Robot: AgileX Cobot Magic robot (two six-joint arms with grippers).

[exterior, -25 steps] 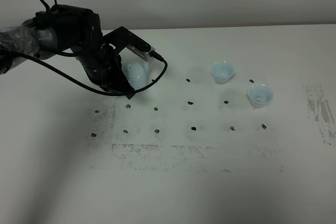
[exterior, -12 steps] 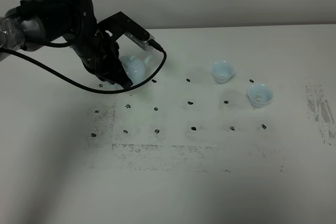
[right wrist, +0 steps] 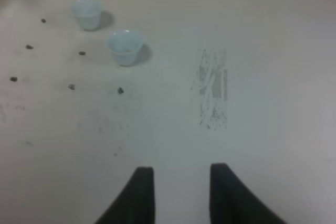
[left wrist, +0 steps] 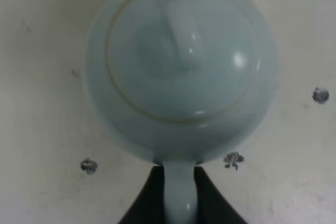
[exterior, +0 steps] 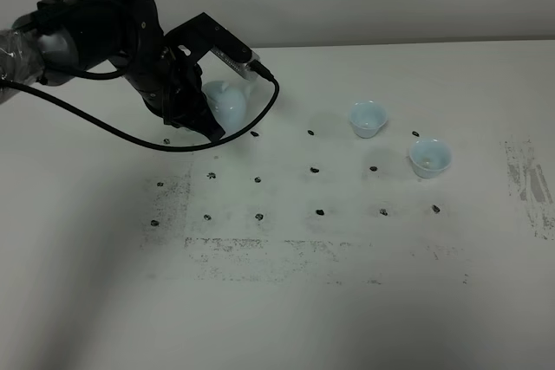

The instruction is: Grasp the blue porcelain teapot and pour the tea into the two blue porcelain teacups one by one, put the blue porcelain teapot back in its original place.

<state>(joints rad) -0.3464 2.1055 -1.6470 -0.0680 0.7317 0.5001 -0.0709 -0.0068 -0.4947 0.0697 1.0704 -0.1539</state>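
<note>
— While the surface (exterior: pixel 347 301) spreads wide and pale under everything, what is the big black left arm (exterior: pixel 104 32) doing over it?

— Its end effector (left wrist: pixel 179 192) is clamped on the loop handle (left wrist: pixel 179 208) of the blue porcelain teapot (left wrist: pixel 181 72), one finger on each side. The pot is upright with its lid on, over the far left part of the surface. Its base is clear of the surface.

— And the other one?

— The right end effector (right wrist: pixel 178 192) hangs above bare surface on the right, fingers apart with nothing between them.

— The cups?

— The far teacup (exterior: pixel 368 118) and the near teacup (exterior: pixel 429 158) stand upright, near each other and well apart from the pot. I see no dark tea in either.

— Anything smaller?

— Rows of dark dots (exterior: pixel 316 168) lie between pot and cups.

— So how far along?

— By my judgement only the grasp is done and the lift begun. Carrying the pot across, filling each cup in turn and setting it back in its place are all left.
</note>
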